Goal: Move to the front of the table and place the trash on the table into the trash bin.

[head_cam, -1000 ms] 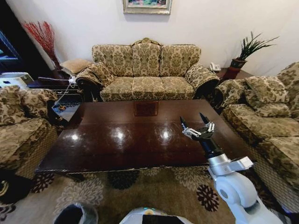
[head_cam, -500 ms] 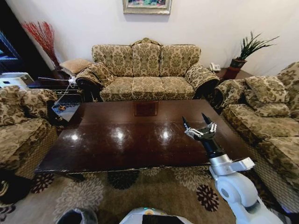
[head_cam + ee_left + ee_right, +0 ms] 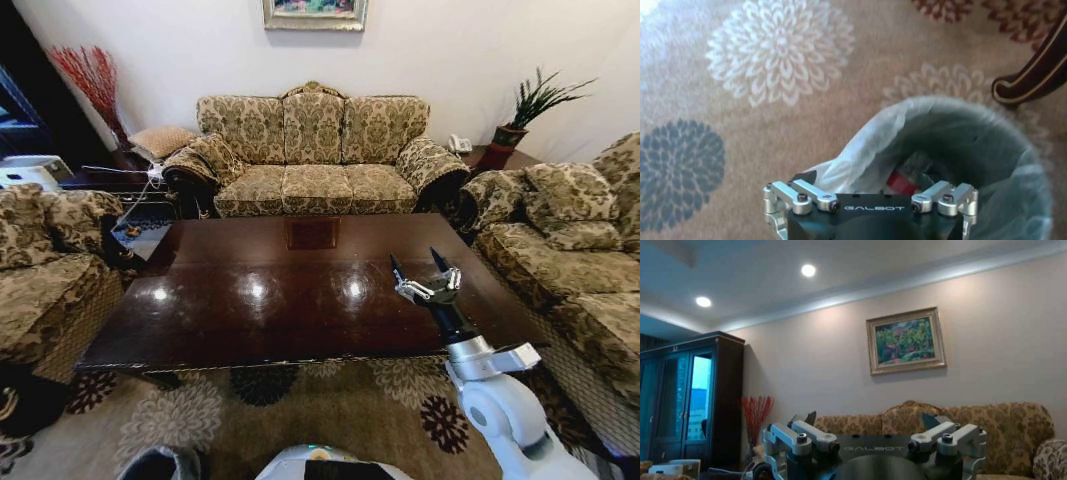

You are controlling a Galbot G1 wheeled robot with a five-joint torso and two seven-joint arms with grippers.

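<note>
Overhead, glossy rectangular table point(image 3: 290, 290).

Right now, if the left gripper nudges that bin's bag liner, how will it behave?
The liner looks thin and crinkled, so it will probably flop and fold rather than resist. It drapes loosely over the trash bin rim, so a push could drag it inward. The left gripper hovers right above it; snagging seems possible.

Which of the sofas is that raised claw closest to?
The sofa on the robot's right. The right claw, open over the table's right end, is nearer it than the middle sofa by the wall.
</note>
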